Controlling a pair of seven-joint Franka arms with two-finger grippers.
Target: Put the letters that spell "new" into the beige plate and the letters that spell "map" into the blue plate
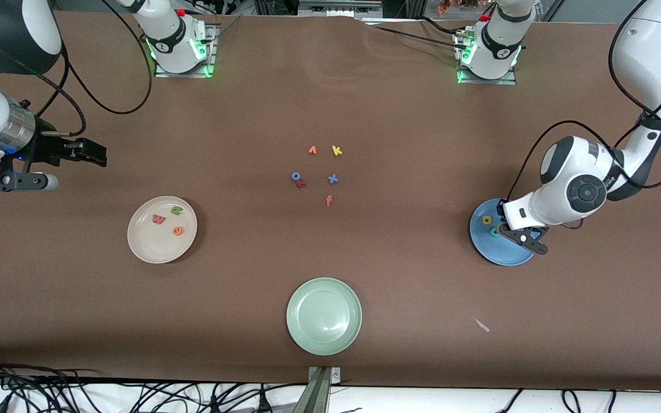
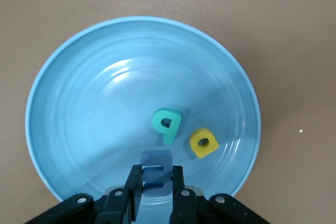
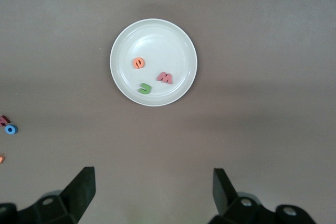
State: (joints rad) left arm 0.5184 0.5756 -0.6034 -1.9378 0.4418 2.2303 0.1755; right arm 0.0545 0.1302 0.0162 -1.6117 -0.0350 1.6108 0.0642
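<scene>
Brown tabletop (image 1: 365, 258) runs from the camera's edge up to the two arm bases, and nearest the camera on it sits a pale green plate (image 1: 323, 316), holding nothing and no part of the job. Farther up, toward the right arm's end, the beige plate (image 1: 162, 229) carries the w (image 1: 159, 219), the green n (image 1: 177, 210) and the orange e (image 1: 178, 231), so that word looks finished. Toward the left arm's end lies the blue plate (image 1: 500, 241), with the yellow a (image 2: 203, 142) and teal p (image 2: 167, 123) lying flat and close together in it. The left gripper (image 2: 157, 184) hangs low over the plate's edge, its arm bent down from the elbow with the wrist pointing at the dish; its fingers pinch the light-blue m (image 2: 156, 174) flat by its sides, just above the plate's floor, placed so a release would likely drop it beside the other two. Farther still, mid-table, the leftover letters form a loose cluster: f (image 1: 329, 200), x (image 1: 333, 179), o (image 1: 295, 176) touching a small red letter, then k (image 1: 337, 151) and an orange v-shape (image 1: 312, 150). The right gripper (image 1: 86, 152) is raised over bare table toward its own end, pointing nearly straight down at the table, jaws spread wide and holding nothing; that arm waits.
</scene>
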